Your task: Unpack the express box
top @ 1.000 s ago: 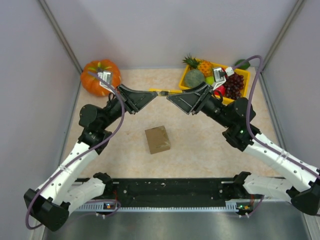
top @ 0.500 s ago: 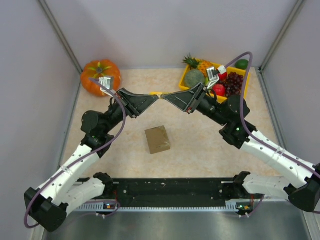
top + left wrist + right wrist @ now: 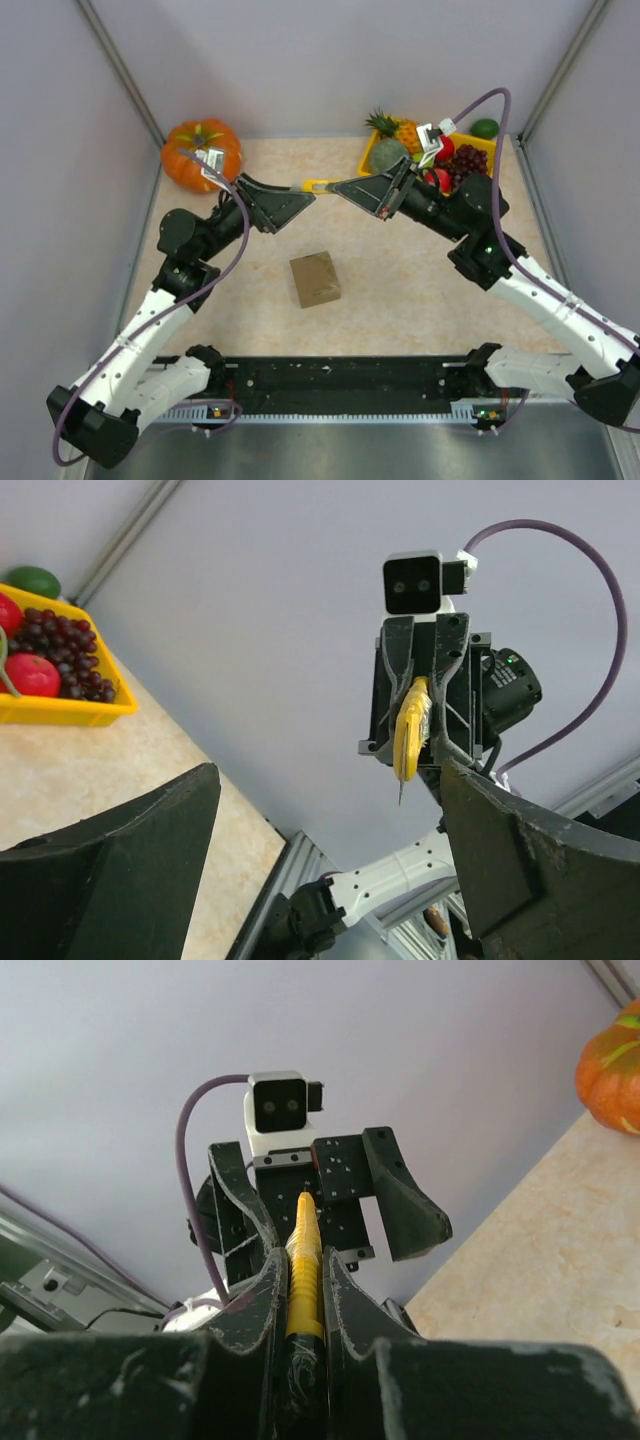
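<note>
**Cutter pinched in the right gripper, box not yet opened**

Step in hand, judging by the layout: getting the tool ready before any cutting. Right gripper (image 3: 335, 187) pressed together on a yellow cutter (image 3: 318, 185), up over the far part of the tabletop (image 3: 400, 300). Left gripper (image 3: 305, 194) spread wide just beside the cutter's free end, gripping nothing. Express box (image 3: 315, 279) resting on the tabletop between the two arms, top flat and closed, well apart from both grippers.

Next move, as a judgement: passing the cutter back to the left gripper. Cutting probably calls for the right gripper to steady the carton, which looks light enough to slide.

Top view alone gives the box; it also shows the pumpkin (image 3: 200, 152) at far left and the fruit tray (image 3: 492, 165) at far right. Shows the cutter only as a short yellow sliver.

Left wrist view faces the cutter end-on, clamped between the right gripper's fingers. Thin dark point below the yellow body, possibly the blade, too small to be sure.

Right wrist view looks along the yellow handle running out between the shut fingers, with the left gripper's parted jaws beyond. No box in either wrist view.
</note>
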Tool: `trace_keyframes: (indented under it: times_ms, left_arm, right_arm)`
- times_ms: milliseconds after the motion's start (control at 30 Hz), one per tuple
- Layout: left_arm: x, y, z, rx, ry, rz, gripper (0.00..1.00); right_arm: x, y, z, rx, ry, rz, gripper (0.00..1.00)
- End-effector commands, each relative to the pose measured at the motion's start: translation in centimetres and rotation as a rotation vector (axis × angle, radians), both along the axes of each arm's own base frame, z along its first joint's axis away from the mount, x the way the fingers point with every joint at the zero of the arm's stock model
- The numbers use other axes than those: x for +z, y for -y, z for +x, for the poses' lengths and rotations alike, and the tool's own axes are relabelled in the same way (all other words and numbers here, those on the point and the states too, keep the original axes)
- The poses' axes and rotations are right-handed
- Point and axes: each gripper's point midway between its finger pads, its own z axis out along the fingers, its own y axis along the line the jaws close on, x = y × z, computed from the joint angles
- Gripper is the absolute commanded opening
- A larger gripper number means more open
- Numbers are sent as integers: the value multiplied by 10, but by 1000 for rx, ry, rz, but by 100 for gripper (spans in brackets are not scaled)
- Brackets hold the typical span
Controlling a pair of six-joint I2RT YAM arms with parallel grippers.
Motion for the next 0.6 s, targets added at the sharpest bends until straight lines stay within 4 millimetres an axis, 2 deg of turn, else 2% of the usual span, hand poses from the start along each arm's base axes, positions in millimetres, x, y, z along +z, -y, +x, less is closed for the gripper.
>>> trace_keyframes:
  times_ms: [0,33,67,167,333,367,467,500,567]
  left_arm:
    - [29,-8,-13,-37,124,100,95]
    - [25,-5,-9,-58,105,121,95]
    - [31,-3,-17,-103,127,134,95]
    - [30,3,-18,-164,111,154,94]
    - [30,10,-23,-259,76,137,90]
    - [31,10,-24,-267,78,136,87]
    - [27,13,-24,-298,67,149,61]
    - [25,13,-24,-301,61,152,48]
    - [24,13,-24,-305,58,157,35]
  right_arm:
    - [33,12,-15,50,99,-34,0]
    - [32,10,-16,65,103,-49,0]
    - [33,7,-19,91,104,-58,0]
    - [27,2,-27,160,89,-91,0]
    - [12,-4,-24,180,64,-146,0]
    - [11,-4,-23,178,60,-147,0]
    - [12,-6,-22,183,59,-145,0]
    - [11,-7,-21,182,57,-147,0]
    - [11,-7,-21,185,57,-147,0]
